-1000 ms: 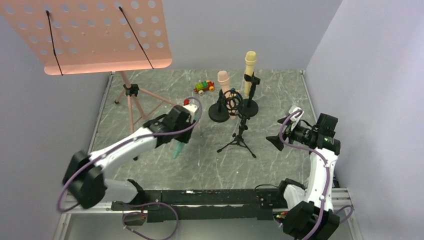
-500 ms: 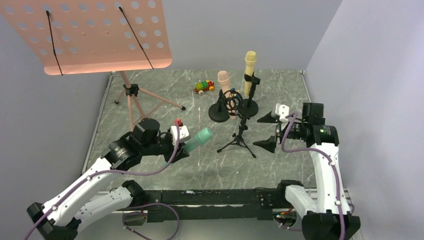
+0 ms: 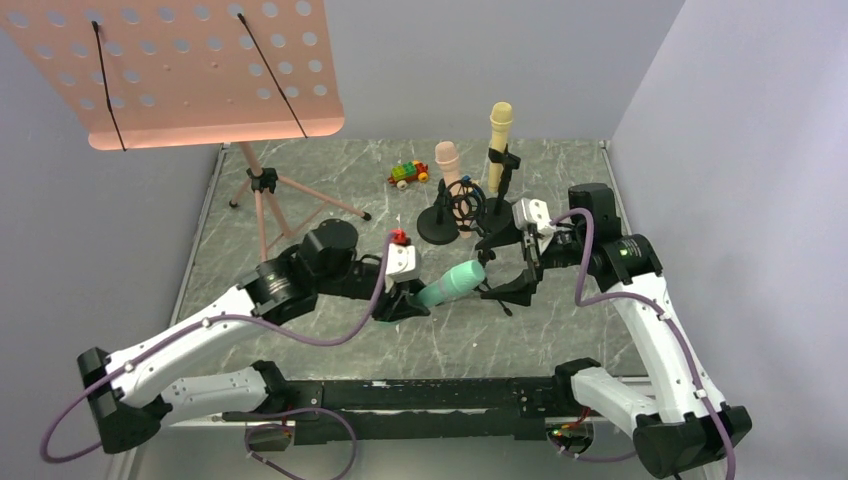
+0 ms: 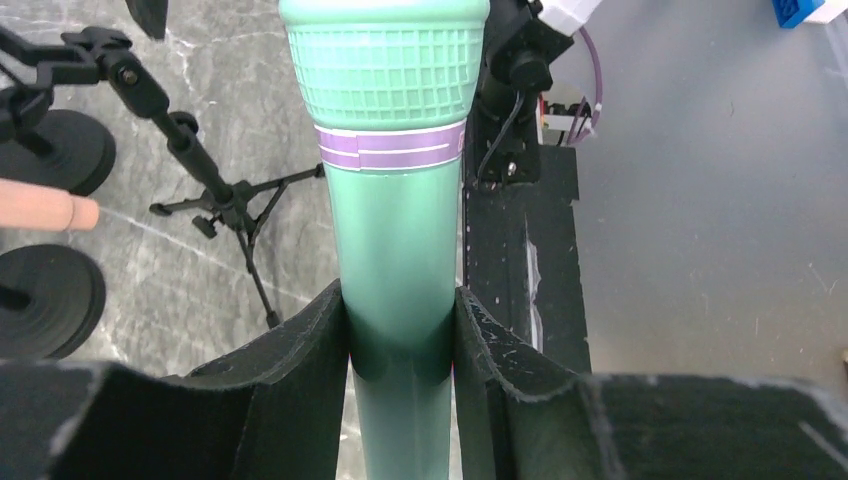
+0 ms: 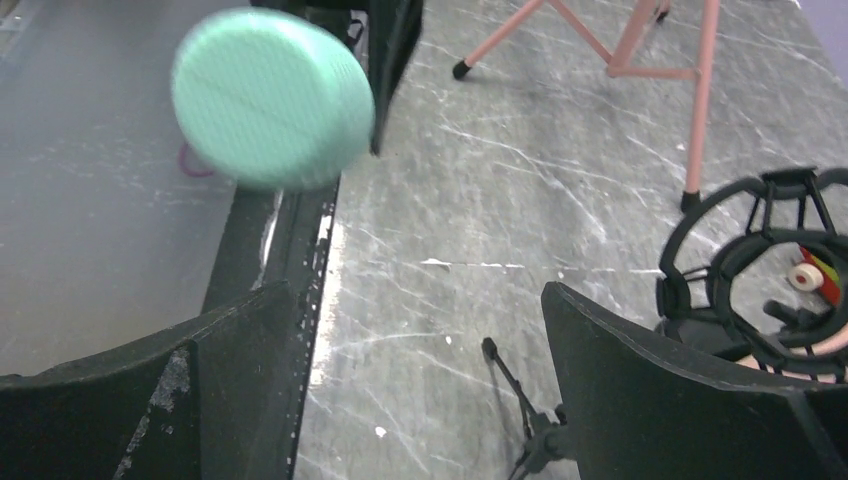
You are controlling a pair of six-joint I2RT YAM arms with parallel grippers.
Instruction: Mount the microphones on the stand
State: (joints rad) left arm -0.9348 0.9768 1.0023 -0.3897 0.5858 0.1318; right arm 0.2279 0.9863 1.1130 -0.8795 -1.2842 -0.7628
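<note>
mint microphone offered across, just in front of the tripod stand

we see the mint-green microphone (image 3: pixel 452 283) in the air, just on the near-left side of the tripod stand (image 3: pixel 468 208). the left gripper (image 4: pixel 400 330) has its jaws clamped on the handle, below the purple band. that leaves the head and upper body free, which we judge is meant for a handover.

its long axis is tilted, head end up. the round head points toward the stand and faces the right gripper (image 5: pixel 415 350). that gripper waits near the stand's legs with its jaws wide apart and nothing between them.

the stand's ring mount (image 5: pixel 760 270) is empty. behind the stand, the pink microphone (image 3: pixel 447 160) and yellow microphone (image 3: pixel 499 130) stand upright in their own holders.
</note>
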